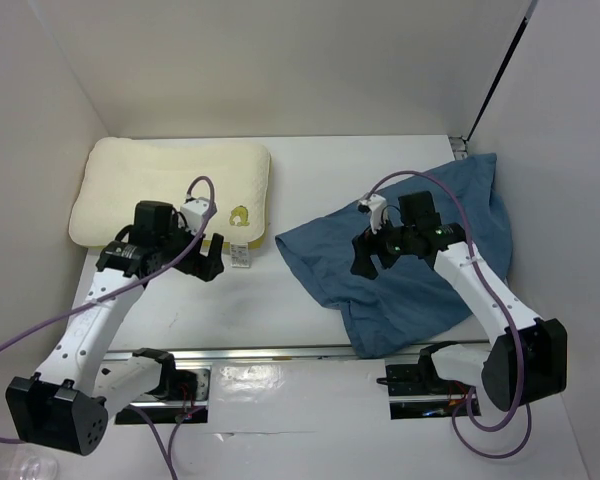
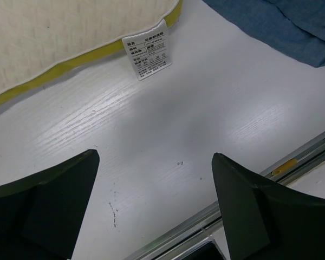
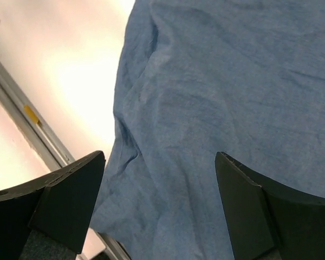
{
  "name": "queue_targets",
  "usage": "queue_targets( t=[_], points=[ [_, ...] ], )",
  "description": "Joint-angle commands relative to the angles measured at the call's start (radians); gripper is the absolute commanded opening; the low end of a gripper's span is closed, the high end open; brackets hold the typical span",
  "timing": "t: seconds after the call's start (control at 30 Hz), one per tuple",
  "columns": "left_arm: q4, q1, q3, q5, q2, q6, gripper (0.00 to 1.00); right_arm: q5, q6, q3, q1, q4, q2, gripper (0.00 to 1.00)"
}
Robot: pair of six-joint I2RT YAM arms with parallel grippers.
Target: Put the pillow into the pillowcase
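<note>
Table (image 1: 300, 300); left gripper (image 2: 154, 156), right gripper (image 3: 161, 155) agape

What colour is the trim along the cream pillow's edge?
Bright yellow trim on the soft cream textured pillow, clearest in the left wrist view.

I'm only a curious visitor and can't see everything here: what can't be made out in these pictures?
- Pillowcase opening: top view, wrinkles and the right arm hide which edge is open.
- Tag print: left wrist view, too small to read.
- Pillow near edge: top view, partly behind the left arm.
</note>
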Motion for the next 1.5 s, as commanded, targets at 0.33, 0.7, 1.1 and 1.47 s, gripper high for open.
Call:
queue_targets(
  t=[0.33,0.7,1.1,1.47],
  points=[
    [0.019,-0.001,0.018,-0.027,-0.026,0.047,1.0,0.013,-0.414,0.08,0.102,-0.329,0.021,0.81],
    [0.039,-0.001,0.0,-0.049,-0.066,0.047,1.0,0.236,-0.268,-0.081,0.277,-0.162,-0.059,0.75],
    [0.039,-0.001,0.01,-0.067,-0.114,0.065,1.0,0.376,-0.164,-0.124,0.316,0.002,0.024,0.59],
    [0.049,-0.001,0.0,-0.101,-0.114,0.067,1.0,0.272,-0.175,-0.066,0.351,0.004,0.139,0.61]
  ],
)
